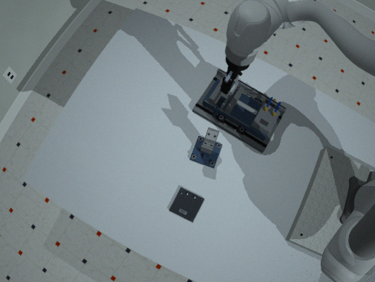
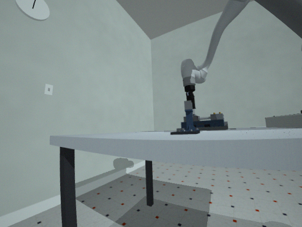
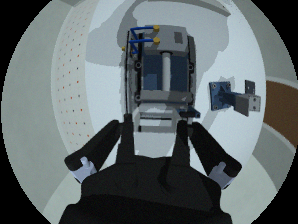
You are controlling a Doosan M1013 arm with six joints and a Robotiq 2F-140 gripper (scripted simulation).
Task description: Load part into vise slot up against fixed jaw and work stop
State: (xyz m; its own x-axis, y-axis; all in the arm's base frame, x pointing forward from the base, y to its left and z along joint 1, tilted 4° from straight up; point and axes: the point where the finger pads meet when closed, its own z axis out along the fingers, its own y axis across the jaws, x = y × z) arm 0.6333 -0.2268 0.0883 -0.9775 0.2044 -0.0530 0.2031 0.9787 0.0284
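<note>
My gripper point(image 1: 226, 85) point(image 3: 155, 114) is shut on the part, a light grey block. It holds the part over the near end of the open vise point(image 1: 240, 110), just above the gap between the jaws. In the side view the grey block under the gripper point(image 2: 190, 100) is the head of the V-block, not the part. The wrist view looks along the vise point(image 3: 161, 70) to the air cylinder with its blue hoses at the far end. The dark infeed plate point(image 1: 186, 204) lies bare on the table. I cannot tell which way the slot faces.
The V-block point(image 1: 208, 145) stands on its blue base between the vise and the infeed plate; it also shows in the wrist view point(image 3: 233, 96). A grey box point(image 1: 317, 201) sits at the table's right edge, by the robot base.
</note>
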